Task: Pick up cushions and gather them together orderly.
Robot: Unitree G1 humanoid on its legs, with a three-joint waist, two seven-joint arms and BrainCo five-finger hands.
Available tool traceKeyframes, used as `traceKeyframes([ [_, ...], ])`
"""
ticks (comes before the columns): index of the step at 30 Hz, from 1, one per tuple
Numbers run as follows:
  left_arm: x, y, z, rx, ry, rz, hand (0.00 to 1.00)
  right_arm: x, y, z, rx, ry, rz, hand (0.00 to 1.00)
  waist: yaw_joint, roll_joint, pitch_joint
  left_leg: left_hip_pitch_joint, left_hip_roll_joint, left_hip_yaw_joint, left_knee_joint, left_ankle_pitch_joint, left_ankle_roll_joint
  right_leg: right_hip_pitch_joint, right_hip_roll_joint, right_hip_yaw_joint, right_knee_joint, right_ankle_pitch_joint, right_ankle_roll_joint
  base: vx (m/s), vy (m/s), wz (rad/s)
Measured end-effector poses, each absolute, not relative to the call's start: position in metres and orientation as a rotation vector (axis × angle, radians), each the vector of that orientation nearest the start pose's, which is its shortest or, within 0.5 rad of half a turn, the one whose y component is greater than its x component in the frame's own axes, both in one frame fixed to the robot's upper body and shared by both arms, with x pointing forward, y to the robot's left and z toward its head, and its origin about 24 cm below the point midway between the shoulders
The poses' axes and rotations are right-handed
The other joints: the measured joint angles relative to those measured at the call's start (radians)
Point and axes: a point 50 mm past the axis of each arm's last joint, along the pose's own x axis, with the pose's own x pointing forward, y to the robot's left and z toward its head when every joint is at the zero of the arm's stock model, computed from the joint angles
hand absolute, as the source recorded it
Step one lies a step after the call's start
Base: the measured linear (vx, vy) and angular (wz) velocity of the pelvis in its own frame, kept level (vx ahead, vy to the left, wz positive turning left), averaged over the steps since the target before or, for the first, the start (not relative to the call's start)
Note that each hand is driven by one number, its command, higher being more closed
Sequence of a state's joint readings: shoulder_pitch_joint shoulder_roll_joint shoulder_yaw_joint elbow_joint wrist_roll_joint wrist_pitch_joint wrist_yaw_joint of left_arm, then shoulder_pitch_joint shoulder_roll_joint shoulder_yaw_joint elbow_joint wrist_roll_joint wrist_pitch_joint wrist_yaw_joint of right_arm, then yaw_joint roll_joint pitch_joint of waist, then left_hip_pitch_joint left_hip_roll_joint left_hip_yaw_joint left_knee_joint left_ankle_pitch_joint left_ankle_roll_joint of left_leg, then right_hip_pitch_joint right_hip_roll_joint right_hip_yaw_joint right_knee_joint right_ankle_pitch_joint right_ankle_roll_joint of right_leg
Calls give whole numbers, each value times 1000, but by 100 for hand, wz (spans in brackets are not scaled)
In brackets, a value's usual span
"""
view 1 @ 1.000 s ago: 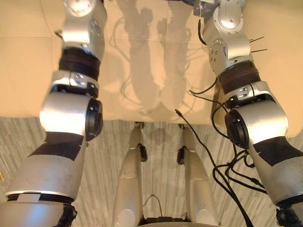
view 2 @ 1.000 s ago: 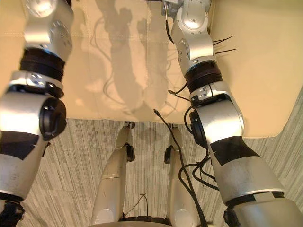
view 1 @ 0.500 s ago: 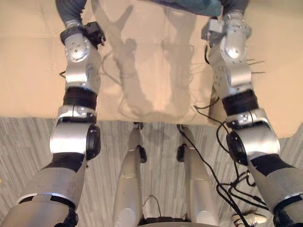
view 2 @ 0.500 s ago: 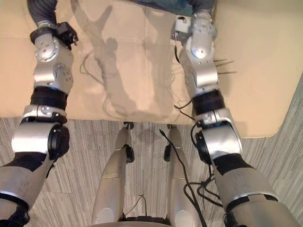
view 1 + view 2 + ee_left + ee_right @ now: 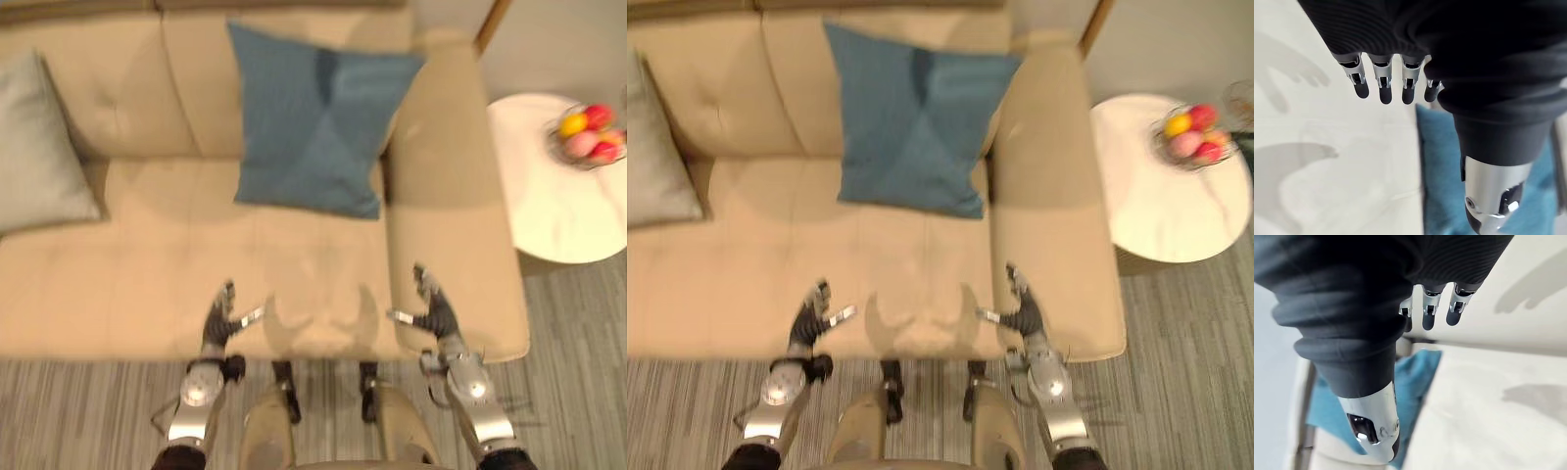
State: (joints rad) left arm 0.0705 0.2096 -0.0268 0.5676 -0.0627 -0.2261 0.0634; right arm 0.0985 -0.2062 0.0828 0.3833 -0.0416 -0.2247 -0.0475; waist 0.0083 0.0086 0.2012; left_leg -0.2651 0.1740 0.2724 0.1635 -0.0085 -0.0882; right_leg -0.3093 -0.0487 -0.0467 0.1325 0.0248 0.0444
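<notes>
Nothing is gathered yet: blue cushion (image 5: 312, 122) far right, grey cushion (image 5: 37, 147) far left, well apart. Left hand (image 5: 217, 318) and right hand (image 5: 432, 311) are empty, fingers straight.

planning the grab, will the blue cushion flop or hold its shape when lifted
The blue cushion looks soft: creased and leaning on the sofa back, so it would probably sag if lifted by one corner. Being plump, it is likely light for its bulk. Its cloth cover should not slip much.

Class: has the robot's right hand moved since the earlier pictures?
Yes. The right hand has drawn back: earlier it reached far across the sofa seat, now it sits near the seat's front edge, away from the blue cushion.
</notes>
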Motion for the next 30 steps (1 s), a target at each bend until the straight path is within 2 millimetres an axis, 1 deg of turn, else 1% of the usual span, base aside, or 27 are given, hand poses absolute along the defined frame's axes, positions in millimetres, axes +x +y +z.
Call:
traceKeyframes([
  [2,179,217,-94,213,544,73,0,188,-204,-77,-306,452,10,0,-9,0,-25,61,1,9,8,-23,-2,76,12,22,-44,14,5,72,21,-30],
  [3,175,218,-98,219,571,69,0,184,-207,-82,-315,484,9,0,-13,0,-29,75,1,13,8,-27,-2,92,11,25,-54,18,4,98,41,-23],
  [4,162,223,-106,229,628,79,0,175,-212,-92,-349,550,14,0,-26,0,-46,102,-1,22,9,-37,0,123,10,34,-73,24,8,72,43,-16],
  [7,145,229,-114,230,694,95,0,158,-225,-106,-381,652,-5,0,-25,2,-70,163,-7,41,0,-56,-4,178,7,57,-108,32,13,48,51,-22],
  [9,133,232,-119,222,730,103,0,141,-233,-116,-390,733,-25,0,-26,2,-110,211,-19,57,-31,-58,-5,213,2,79,-130,34,17,63,53,-17],
  [12,125,233,-122,222,756,107,0,134,-235,-121,-389,776,-27,0,-29,3,-125,236,-32,66,-46,-56,-3,217,-3,105,-127,41,25,26,41,-21],
  [13,125,233,-122,222,756,107,0,136,-235,-121,-389,774,-27,0,-29,3,-123,235,-33,68,-43,-56,-3,208,-3,108,-117,42,25,-30,43,-39],
  [14,128,233,-121,222,749,107,0,143,-234,-119,-389,758,-26,0,-28,3,-122,201,-34,65,-13,-66,12,162,-3,126,-74,42,27,-53,37,-34],
  [15,130,233,-120,223,740,106,0,145,-234,-118,-389,751,-27,0,-28,2,-120,178,-35,60,11,-71,21,136,-5,127,-49,48,35,-86,37,-37],
  [16,138,232,-117,223,719,103,0,148,-234,-116,-389,741,-29,0,-24,1,-117,136,-36,42,47,-72,35,86,-6,129,-5,60,53,-158,29,-21],
  [17,144,231,-114,223,694,101,0,147,-235,-116,-386,743,-32,0,-20,11,-115,108,-29,27,51,-65,48,76,-6,130,-14,87,88,-195,27,6],
  [18,153,233,-107,229,651,105,0,151,-233,-116,-367,737,-38,0,-36,12,-80,109,-20,7,57,-66,53,24,-27,114,282,-86,63,-198,26,34],
  [19,154,234,-106,230,644,105,0,147,-232,-118,-354,749,-41,0,-42,8,-73,116,-27,-6,65,-65,53,16,-37,107,413,-144,63,-155,-10,60],
  [20,150,235,-107,230,656,109,0,141,-230,-122,-338,774,-45,0,-45,2,-70,120,-39,-22,73,-59,56,30,-58,102,572,-205,89,-204,-72,58],
  [21,147,235,-108,228,666,114,0,136,-230,-124,-328,789,-51,0,-40,-10,-74,104,-48,-40,84,-47,54,84,-70,107,642,-235,112,-205,-108,50],
  [22,143,236,-110,229,675,117,0,135,-230,-124,-327,791,-51,0,-37,-17,-78,98,-53,-47,84,-37,53,113,-74,108,627,-245,121,-212,-150,35],
  [23,144,236,-109,228,670,121,0,138,-230,-123,-328,785,-53,0,-25,-24,-83,69,-53,-54,85,-10,47,146,-71,110,531,-299,117,-152,-136,11],
  [24,146,234,-108,224,663,122,0,145,-231,-120,-331,764,-57,0,-16,-31,-88,37,-45,-54,74,23,38,152,-51,103,437,-321,94,-301,-178,-6],
  [25,148,230,-108,213,658,123,0,159,-232,-114,-323,723,-73,0,2,-6,-79,-7,-28,-58,34,77,23,165,-24,95,308,-333,65,-310,-139,-9],
  [26,152,225,-109,189,657,126,0,167,-237,-109,-324,697,-96,0,5,35,-54,-27,0,-84,14,103,14,166,7,79,265,-306,16,-351,-134,10],
  [27,154,220,-109,175,651,123,0,170,-240,-107,-329,689,-116,0,2,64,-39,-36,20,-101,-13,114,-1,166,36,54,244,-285,3,-339,-135,35],
  [28,155,217,-109,165,648,122,0,169,-242,-107,-324,696,-129,0,1,79,-29,-25,35,-103,-66,101,-27,158,50,30,239,-258,-18,-383,-149,51],
  [29,155,215,-109,161,647,122,0,165,-243,-108,-320,703,-136,0,-1,71,-26,-10,34,-93,-95,69,-52,159,39,11,217,-238,-37,-430,-166,62],
  [30,153,214,-110,159,650,120,0,164,-245,-108,-298,700,-177,0,-3,42,-16,-35,28,-65,7,51,-13,144,11,-13,212,-224,-64,-306,-115,54],
])
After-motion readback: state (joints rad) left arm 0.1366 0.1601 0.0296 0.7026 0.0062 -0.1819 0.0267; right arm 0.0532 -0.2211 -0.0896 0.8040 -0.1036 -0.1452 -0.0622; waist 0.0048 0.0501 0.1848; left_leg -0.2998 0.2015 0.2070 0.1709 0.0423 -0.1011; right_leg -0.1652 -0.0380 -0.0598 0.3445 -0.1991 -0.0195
